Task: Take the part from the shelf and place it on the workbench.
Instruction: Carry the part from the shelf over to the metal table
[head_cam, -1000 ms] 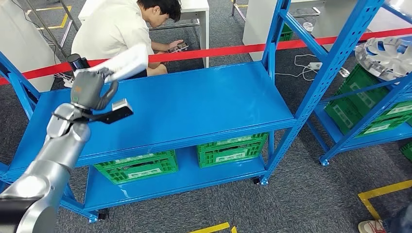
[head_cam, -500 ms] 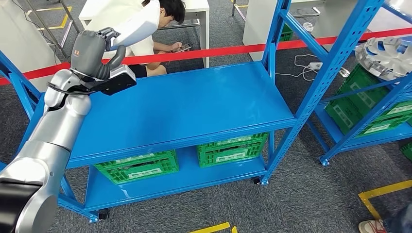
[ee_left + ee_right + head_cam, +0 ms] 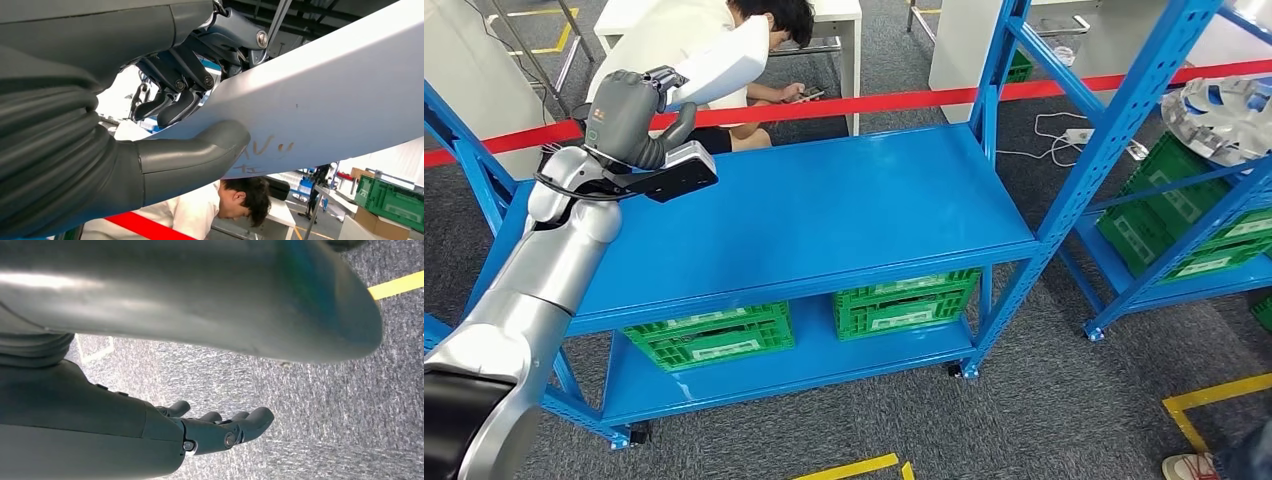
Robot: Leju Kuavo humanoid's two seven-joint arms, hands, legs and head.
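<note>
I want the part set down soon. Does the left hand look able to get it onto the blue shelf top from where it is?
Probably yes: the left hand holds the white part above the blue shelf top, and nothing lies on the surface beneath it.

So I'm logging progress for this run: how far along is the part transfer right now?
Done: the left hand grips the long white part, thumb under it and fingers over it in the left wrist view. In hand: it is carried in the air above the back left of the blue shelf top, not resting on it. Left: setting it down and letting go. The right hand hangs above the carpet, holding nothing.
</note>
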